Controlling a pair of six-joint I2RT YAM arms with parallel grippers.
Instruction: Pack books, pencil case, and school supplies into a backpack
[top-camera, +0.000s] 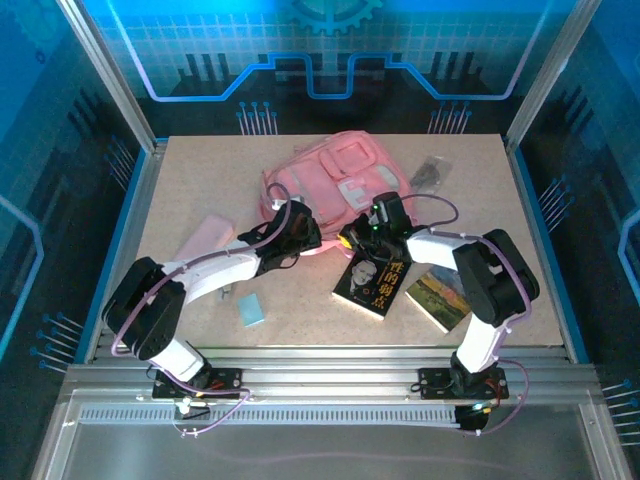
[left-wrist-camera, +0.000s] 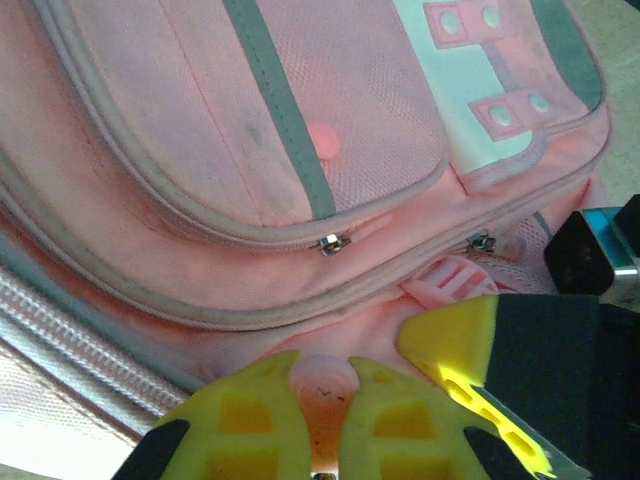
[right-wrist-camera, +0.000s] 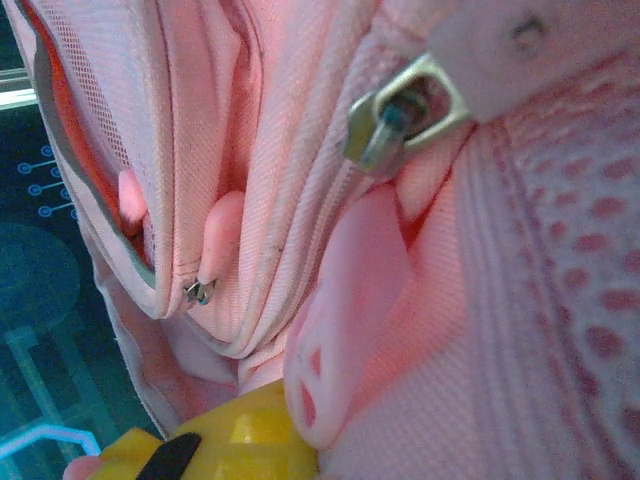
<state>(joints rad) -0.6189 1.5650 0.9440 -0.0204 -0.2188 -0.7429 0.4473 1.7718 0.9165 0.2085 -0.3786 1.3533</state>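
The pink backpack lies at the back middle of the table. My left gripper is at its near edge, shut on a pink rubber zip pull between the yellow fingers. My right gripper presses into the backpack from the right. One of its yellow fingers sits against another pink zip pull; fabric hides the other finger. The black book and the landscape book lie near the right arm. The pencil case, the pale blue rectangle and the dark grey packet lie on the table.
The backpack's front pockets are zipped, with metal sliders showing. A metal slider sits above the right gripper's pull. Metal frame rails border the tabletop. My right gripper's finger crowds close beside the left one.
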